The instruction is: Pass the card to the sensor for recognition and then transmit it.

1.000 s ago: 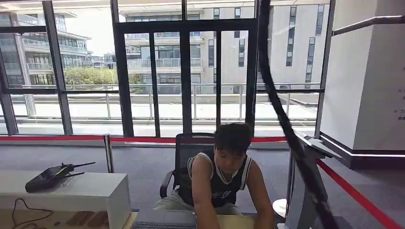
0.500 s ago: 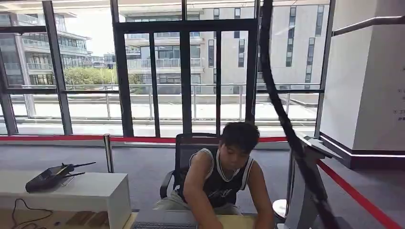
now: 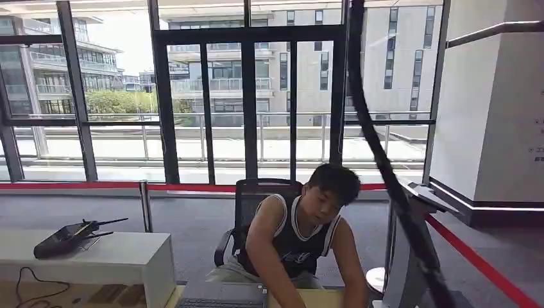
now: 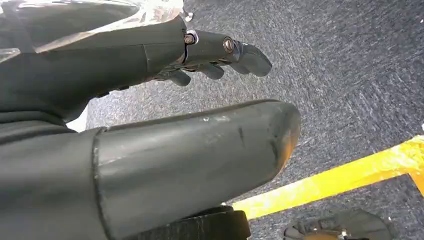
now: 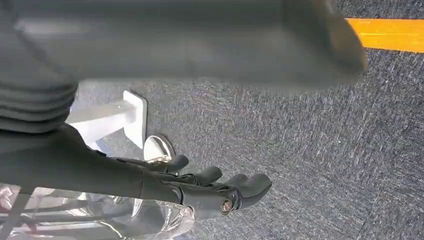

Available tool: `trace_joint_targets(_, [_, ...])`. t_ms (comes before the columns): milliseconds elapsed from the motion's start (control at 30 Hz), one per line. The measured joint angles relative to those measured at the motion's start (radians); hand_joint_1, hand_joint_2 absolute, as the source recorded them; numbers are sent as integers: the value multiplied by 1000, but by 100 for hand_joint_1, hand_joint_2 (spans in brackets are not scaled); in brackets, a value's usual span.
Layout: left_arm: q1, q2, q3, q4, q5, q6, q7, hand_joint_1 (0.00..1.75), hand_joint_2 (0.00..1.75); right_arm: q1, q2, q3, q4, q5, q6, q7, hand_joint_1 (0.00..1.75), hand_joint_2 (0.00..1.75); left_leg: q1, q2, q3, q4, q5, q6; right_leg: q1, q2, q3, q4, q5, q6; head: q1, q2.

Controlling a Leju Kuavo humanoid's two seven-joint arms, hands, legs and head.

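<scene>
A person [image 3: 295, 240] sits in a chair [image 3: 256, 199] at six o'clock, windows [image 3: 212, 96] behind; a worktop [image 3: 115, 260] at eight o'clock carries a device [image 3: 64, 239].

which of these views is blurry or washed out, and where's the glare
Head view: sky behind the windows is blown out, and a dark cable crosses close and soft. Left wrist view: thumb of the left hand is fairly sharp, with glare on clear plastic at one corner. Right wrist view: near thumb of the right hand is blurred; the carpet is sharper.
</scene>
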Motion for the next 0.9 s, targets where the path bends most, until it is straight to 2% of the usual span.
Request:
trace_joint_targets(533, [1, 1, 5, 0, 29, 21, -3, 0, 0, 2, -10, -18, 0, 3, -4, 17, 0, 0, 0, 0, 0, 0, 0, 0, 0, 0, 0, 0, 0, 0, 0, 0])
trace_joint_targets(700, [15, 3, 47, 2, 64, 22, -54, 0, 0, 3, -16, -27, 0, -17, -11, 3, 0, 0, 0, 0, 0, 0, 0, 0, 0, 0, 0, 0, 0, 0, 1, 0])
trace_joint_targets(800, [25, 14, 78, 2, 86, 18, -51, 0, 0, 7, -24, -35, 0, -25, -13, -1, 0, 0, 0, 0, 0, 0, 0, 0, 0, 0, 0, 0, 0, 0, 1, 0])
trace_joint_targets(900, [29, 44, 98, 3, 80, -23, -23, 0, 0, 12, -35, -43, 0, -32, -16, -7, 0, 0, 0, 0, 0, 0, 0, 0, 0, 0, 0, 0, 0, 0, 0, 0])
